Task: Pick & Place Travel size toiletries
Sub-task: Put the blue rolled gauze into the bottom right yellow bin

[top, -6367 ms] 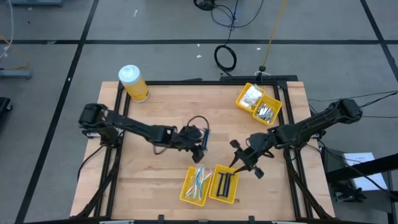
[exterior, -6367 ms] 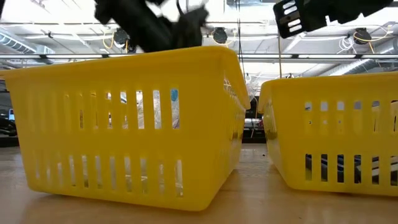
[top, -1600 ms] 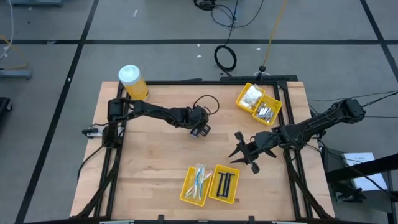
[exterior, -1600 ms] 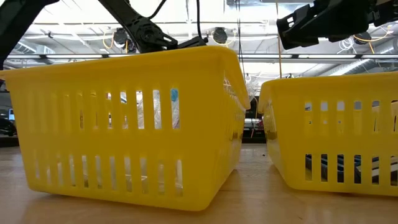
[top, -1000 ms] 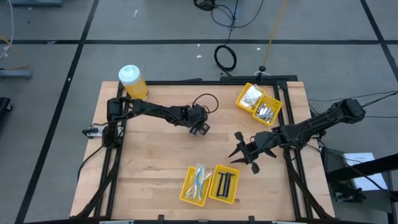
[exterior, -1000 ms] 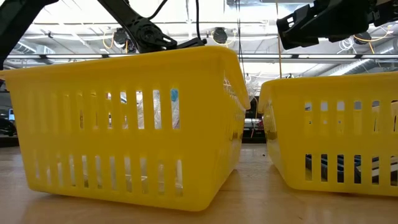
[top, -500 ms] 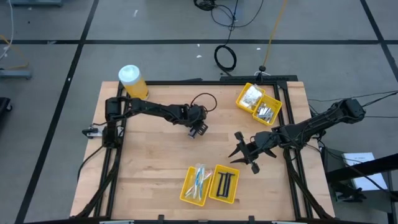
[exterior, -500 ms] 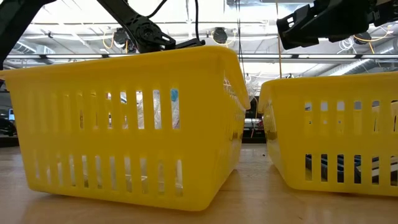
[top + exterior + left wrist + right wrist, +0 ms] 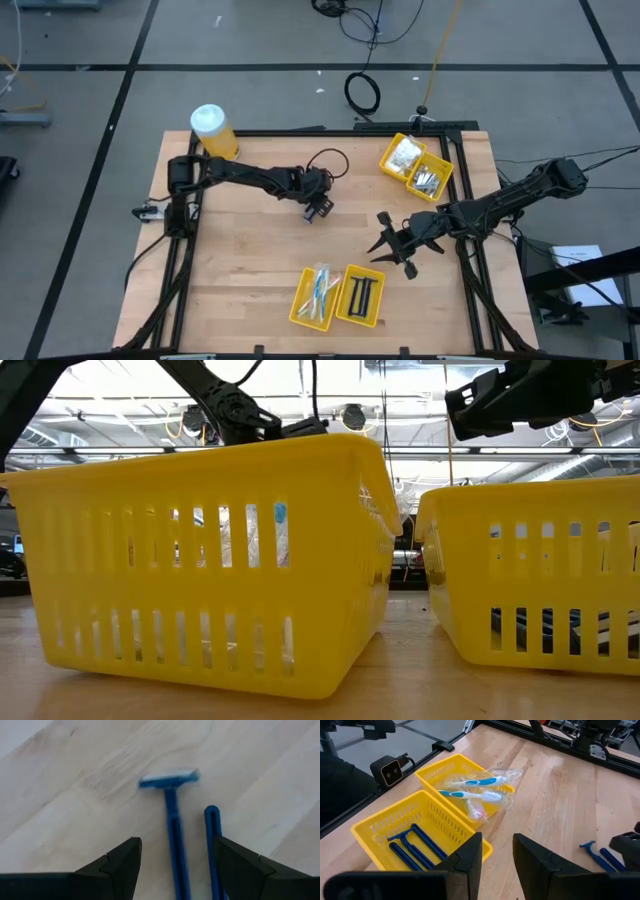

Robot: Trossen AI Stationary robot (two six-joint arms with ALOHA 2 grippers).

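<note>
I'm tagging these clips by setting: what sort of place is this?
Most likely a robotics lab or workshop. A wooden table in a black frame stands on a grey floor marked with tape lines, loose cables lie behind it, and the low view shows ceiling strip lights and equipment in the room beyond the yellow bins.

2 blue razors (image 9: 172, 825) lie flat, side by side, on bare wood.

no readable text, labels, brands, numbers or signs anywhere in view
</note>
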